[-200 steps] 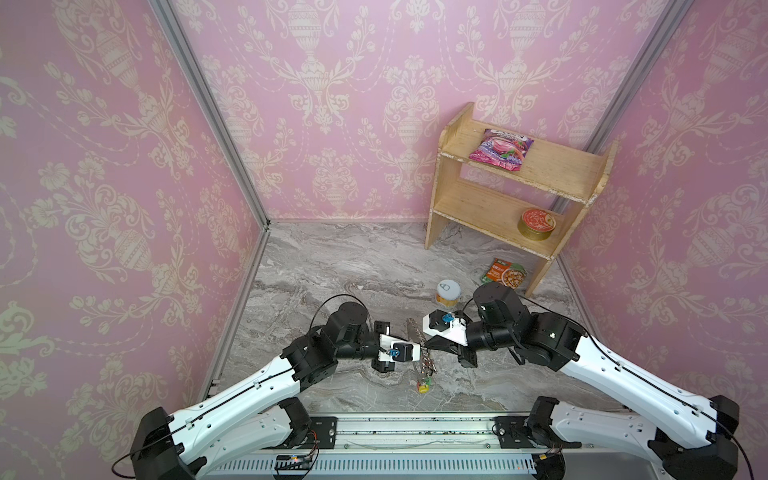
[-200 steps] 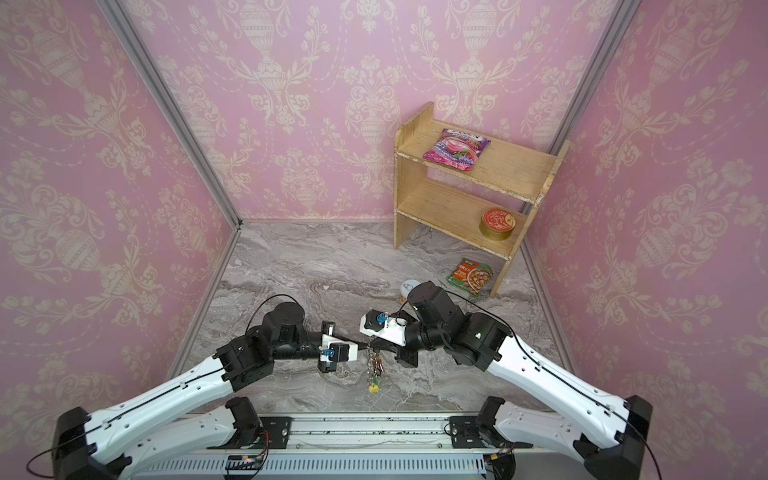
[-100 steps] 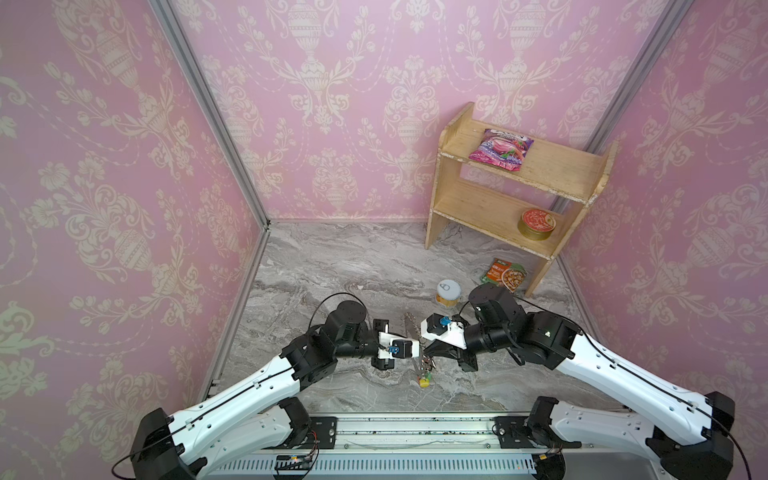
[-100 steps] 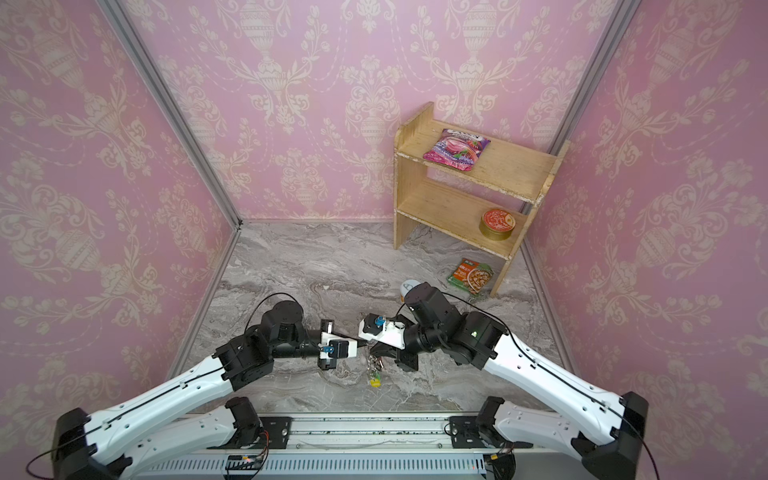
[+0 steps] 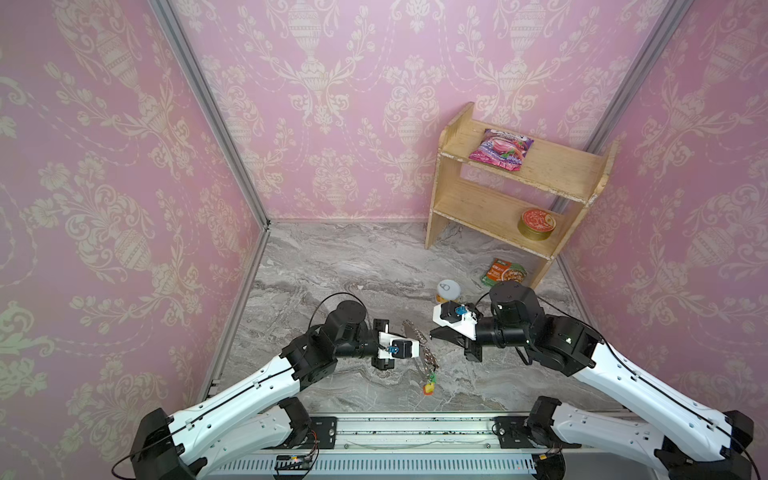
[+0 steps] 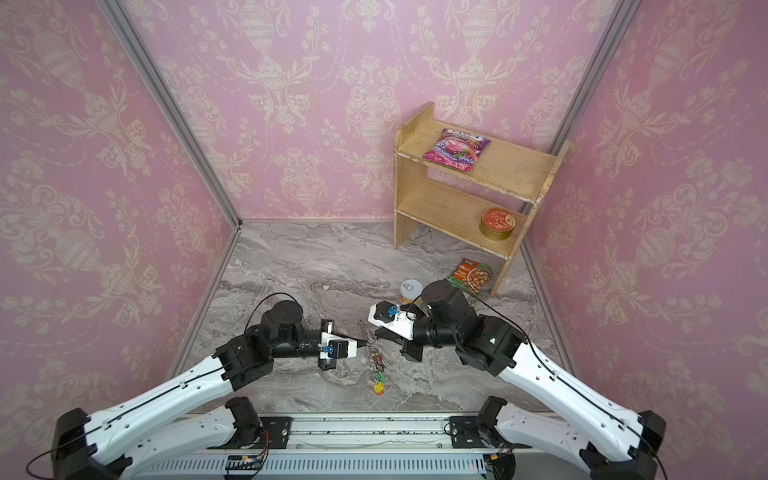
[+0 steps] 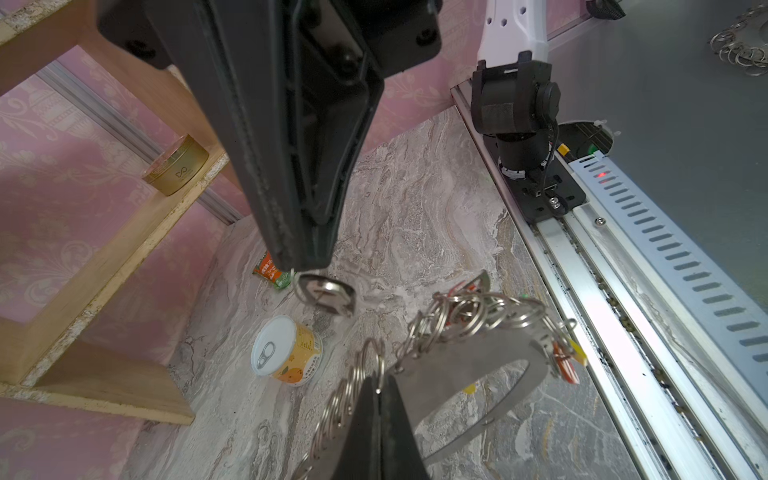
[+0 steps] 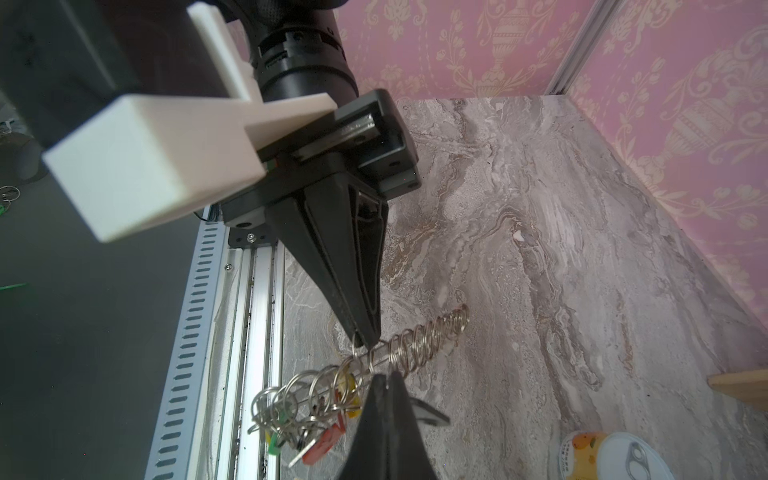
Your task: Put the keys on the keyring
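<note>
The keyring (image 5: 424, 351) (image 6: 375, 357) is a flat silvery loop strung with small rings, with coloured tags (image 5: 429, 385) hanging at its near end. It hangs well above the marble floor. My left gripper (image 6: 369, 341) (image 7: 379, 380) is shut on one small ring at the loop's edge (image 7: 494, 376). My right gripper (image 5: 434, 331) (image 8: 386, 376) faces it from the right, tips nearly touching, and is shut. It pinches the key (image 7: 328, 293), which has a silvery head and a small ring. In the right wrist view the key (image 8: 428, 413) pokes out beside the fingers.
A wooden shelf (image 5: 440, 199) stands at the back right, holding a pink packet (image 5: 500, 153) and a round tin (image 5: 536, 223). A small can (image 5: 449, 289) and an orange packet (image 5: 505, 272) lie on the floor behind my right arm. The metal rail (image 5: 415, 432) runs along the front.
My right gripper edged left toward the keyring, then drew back a little to the right. The left arm and the keyring have barely moved. Both grippers stayed shut.
</note>
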